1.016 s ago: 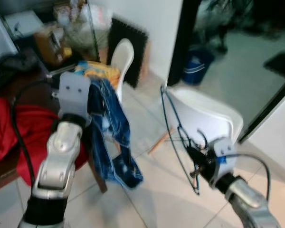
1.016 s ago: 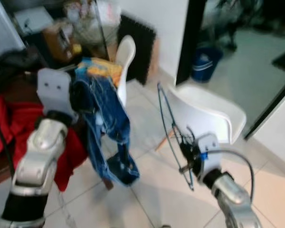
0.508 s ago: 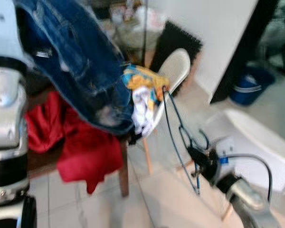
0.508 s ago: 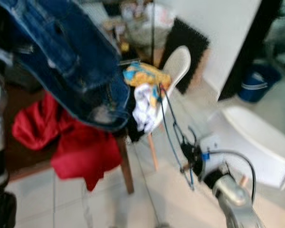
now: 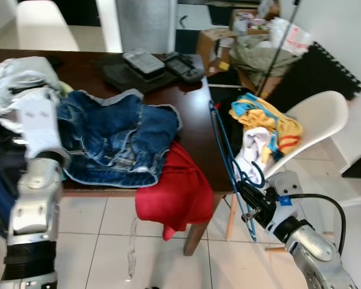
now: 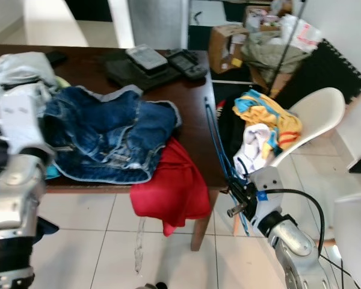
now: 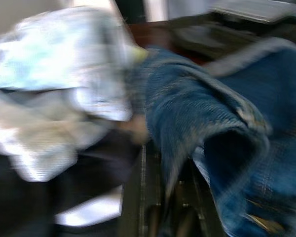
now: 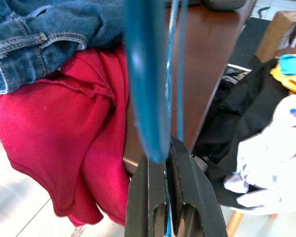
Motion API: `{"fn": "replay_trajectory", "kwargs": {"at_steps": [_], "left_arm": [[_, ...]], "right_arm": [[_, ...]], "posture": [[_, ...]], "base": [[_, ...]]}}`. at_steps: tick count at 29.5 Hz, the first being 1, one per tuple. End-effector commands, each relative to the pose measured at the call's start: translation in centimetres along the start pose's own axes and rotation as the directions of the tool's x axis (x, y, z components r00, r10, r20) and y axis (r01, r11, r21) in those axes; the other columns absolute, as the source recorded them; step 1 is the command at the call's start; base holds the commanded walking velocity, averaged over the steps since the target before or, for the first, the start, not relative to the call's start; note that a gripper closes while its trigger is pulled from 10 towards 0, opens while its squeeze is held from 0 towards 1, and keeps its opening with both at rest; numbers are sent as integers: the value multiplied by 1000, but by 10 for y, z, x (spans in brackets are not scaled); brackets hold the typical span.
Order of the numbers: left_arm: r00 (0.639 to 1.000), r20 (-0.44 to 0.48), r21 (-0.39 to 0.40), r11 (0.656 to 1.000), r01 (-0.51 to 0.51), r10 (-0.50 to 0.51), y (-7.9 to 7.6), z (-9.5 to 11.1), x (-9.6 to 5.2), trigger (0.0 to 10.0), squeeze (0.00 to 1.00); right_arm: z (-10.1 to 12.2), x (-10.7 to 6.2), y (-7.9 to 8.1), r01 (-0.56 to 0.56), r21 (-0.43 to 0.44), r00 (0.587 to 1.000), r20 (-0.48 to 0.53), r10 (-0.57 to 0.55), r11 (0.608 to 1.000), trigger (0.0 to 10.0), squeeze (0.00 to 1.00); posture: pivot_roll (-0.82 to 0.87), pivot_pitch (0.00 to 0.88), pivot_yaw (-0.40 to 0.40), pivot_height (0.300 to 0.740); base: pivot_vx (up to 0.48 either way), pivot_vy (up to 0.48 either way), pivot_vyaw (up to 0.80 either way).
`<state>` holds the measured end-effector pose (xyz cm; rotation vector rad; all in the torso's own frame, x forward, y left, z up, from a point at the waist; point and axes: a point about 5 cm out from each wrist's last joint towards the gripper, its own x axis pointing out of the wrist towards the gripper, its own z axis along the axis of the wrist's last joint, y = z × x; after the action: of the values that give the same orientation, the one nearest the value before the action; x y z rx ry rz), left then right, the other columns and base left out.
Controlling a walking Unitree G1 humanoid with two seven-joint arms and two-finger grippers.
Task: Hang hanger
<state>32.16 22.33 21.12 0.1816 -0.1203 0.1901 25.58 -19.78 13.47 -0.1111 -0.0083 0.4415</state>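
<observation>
**Hanger in hand, view swung to the table**

Right gripper [image 5: 250,203] — fingers pinched on the thin blue wire hanger [image 5: 224,147], upright beside the dark wooden table [image 5: 195,129].

The camera has turned from white chairs to this table; no rail in sight.

Blue denim jeans [image 5: 117,138] now lie on it, left gripper [image 7: 160,219] clamping their edge; red cloth [image 5: 174,192] overhangs its edge.

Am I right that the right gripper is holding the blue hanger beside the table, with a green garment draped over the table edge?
Not quite: the garment draped over the table edge is red, as the left eye view shows. The right gripper does hold the blue hanger beside the table.
</observation>
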Motion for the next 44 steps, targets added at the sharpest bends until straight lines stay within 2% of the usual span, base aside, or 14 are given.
{"fn": "replay_trajectory", "kwargs": {"at_steps": [1,10,12,13,14,15,16,20,22,25,26,27,29,44], "left_arm": [[987,41,7,988,155,-156,-23,2,-3,10000,1000],[946,156,24,959,283,-283,-26,29,0,10000,1000],[836,160,132,850,509,-525,-32,46,-6,10000,1000],[836,160,132,850,509,-525,-32,46,-6,10000,1000],[767,103,230,765,601,-633,-31,50,-13,10000,1000],[767,103,230,765,601,-633,-31,50,-13,10000,1000],[708,26,295,682,669,-706,-30,49,-18,10000,1000],[665,-119,438,562,701,-737,-16,45,-23,10000,1000],[589,-52,365,534,763,-806,-11,61,-30,10000,1000],[526,153,279,547,790,-837,-11,91,-36,10000,1000],[673,301,196,735,649,-675,3,113,-17,10000,35],[673,301,196,735,649,-675,3,113,-17,10000,35],[861,365,57,932,359,-354,26,115,7,10000,0],[947,236,-96,965,244,-217,-30,52,-17,10000,0]], "right_arm": [[-7,-5,1,-1,32,1000,-23,2,999,10000,0],[-6,-5,1,0,37,1000,-20,0,999,10000,0],[-6,-5,1,2,43,1000,-17,-1,999,10000,0],[-6,-5,1,2,43,1000,-17,-1,999,10000,0],[-6,-5,1,2,46,1000,-16,-1,999,10000,0],[-6,-5,1,2,46,1000,-16,-1,999,10000,0],[-5,-4,1,3,50,1000,-15,-2,999,10000,0],[-5,-4,1,3,53,1000,-12,-2,999,10000,0],[-5,-4,2,4,57,1000,-9,-4,998,10000,0],[-4,-5,2,5,59,1000,-7,-5,998,10000,0],[-4,-5,1,5,61,1000,-9,-4,998,10000,0],[-4,-5,1,5,61,1000,-9,-4,998,10000,0],[-5,-5,1,4,65,1000,-11,-3,998,10000,0],[-5,-3,-1,0,69,1000,-9,1,998,10000,0]], "posture": [[47,164,-33,740],[49,169,-30,740],[51,174,-31,740],[51,174,-31,740],[51,174,-31,740],[51,174,-31,740],[51,174,-31,740],[55,178,-26,740],[56,179,-26,740],[54,183,-27,740],[63,185,-32,740],[63,185,-32,740],[66,185,-34,740],[72,180,-44,740]], "base": [[0,0,0],[0,0,0],[0,0,0],[0,0,0],[0,0,0],[0,0,0],[0,0,0],[0,0,0],[0,0,0],[0,0,0],[0,0,0],[0,0,0],[0,0,0],[0,180,0]]}}
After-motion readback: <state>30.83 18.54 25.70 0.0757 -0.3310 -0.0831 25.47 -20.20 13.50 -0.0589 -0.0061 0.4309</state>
